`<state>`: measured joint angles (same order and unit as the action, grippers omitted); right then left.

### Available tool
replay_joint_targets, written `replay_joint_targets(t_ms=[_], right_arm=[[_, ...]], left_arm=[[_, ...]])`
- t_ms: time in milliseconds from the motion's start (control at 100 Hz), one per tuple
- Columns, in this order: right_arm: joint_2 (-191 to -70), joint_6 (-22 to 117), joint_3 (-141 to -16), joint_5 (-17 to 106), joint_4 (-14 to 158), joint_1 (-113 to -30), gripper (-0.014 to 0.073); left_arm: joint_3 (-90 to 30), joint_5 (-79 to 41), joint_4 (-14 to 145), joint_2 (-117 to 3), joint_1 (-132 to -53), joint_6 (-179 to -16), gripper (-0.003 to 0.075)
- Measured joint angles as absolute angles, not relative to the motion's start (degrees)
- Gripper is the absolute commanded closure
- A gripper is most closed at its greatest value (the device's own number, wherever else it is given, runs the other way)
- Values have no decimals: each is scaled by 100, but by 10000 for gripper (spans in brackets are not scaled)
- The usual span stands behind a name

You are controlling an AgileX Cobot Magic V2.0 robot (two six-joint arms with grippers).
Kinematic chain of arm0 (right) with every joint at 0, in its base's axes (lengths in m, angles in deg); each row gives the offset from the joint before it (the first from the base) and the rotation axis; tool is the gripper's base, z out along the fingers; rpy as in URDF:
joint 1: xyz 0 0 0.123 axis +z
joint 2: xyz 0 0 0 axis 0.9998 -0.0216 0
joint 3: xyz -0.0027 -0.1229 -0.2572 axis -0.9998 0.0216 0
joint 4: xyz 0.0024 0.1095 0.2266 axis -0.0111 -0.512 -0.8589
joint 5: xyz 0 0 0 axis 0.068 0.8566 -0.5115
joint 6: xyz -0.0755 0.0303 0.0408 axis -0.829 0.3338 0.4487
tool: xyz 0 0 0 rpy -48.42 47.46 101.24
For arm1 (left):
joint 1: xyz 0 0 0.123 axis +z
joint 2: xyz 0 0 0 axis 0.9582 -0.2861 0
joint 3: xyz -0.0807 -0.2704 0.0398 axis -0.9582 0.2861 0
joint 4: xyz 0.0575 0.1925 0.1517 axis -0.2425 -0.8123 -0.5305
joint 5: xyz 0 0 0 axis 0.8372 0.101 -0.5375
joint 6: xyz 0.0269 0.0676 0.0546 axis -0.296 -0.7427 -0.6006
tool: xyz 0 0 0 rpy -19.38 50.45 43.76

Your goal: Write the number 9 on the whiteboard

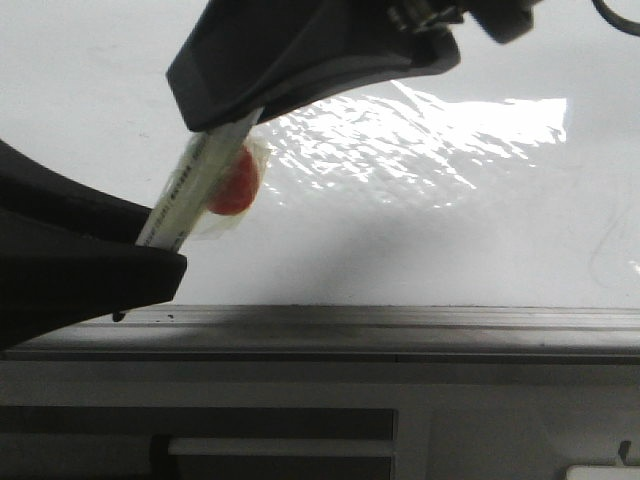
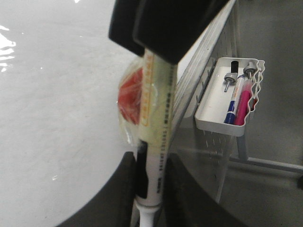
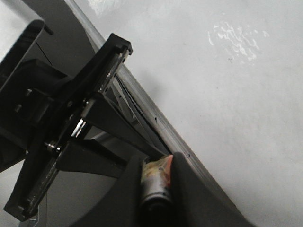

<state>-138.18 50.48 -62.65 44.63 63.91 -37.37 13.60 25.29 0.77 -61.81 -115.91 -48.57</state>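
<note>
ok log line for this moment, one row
left gripper: shut on marker | right gripper: shut on the marker too | whiteboard: no 9 visible | phase: pre-writing

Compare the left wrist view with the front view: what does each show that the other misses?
Only the left wrist view shows a small white tray hanging off a perforated panel, with a blue pen and a pink pen in it. The front view shows more of the grey rail along the whiteboard's lower edge and more of the bright glare. Both show the marker with red wrapped material beside it, held between dark gripper parts in front of the whiteboard. Neither shows a clearly drawn 9.
</note>
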Motion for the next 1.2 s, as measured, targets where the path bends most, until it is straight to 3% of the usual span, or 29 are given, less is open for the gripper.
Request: replay_joint_targets(t_ms=[90, 140, 430, 770, 1200], right_arm=[[-13823, 5048, -6265, 4435, 6391, -3737, 662], [-13831, 5048, -6265, 4400, 6391, -3737, 662], [-13695, 5048, -6275, 4732, 6391, -3839, 662], [-13550, 5048, -7065, 4110, 6200, -4941, 650], [-14097, 5060, -7780, 3700, 6096, -5863, 651]], left_arm=[[1360, 2529, 101, -6181, -11591, -4857, 433], [1360, 2529, 187, -6181, -11591, -4857, 411], [1360, 2384, 1227, -5740, -11591, -4857, 423], [1360, 1831, 1819, -4543, -11591, -4857, 423], [1360, 1727, 1892, -4455, -11591, -4847, 423]])
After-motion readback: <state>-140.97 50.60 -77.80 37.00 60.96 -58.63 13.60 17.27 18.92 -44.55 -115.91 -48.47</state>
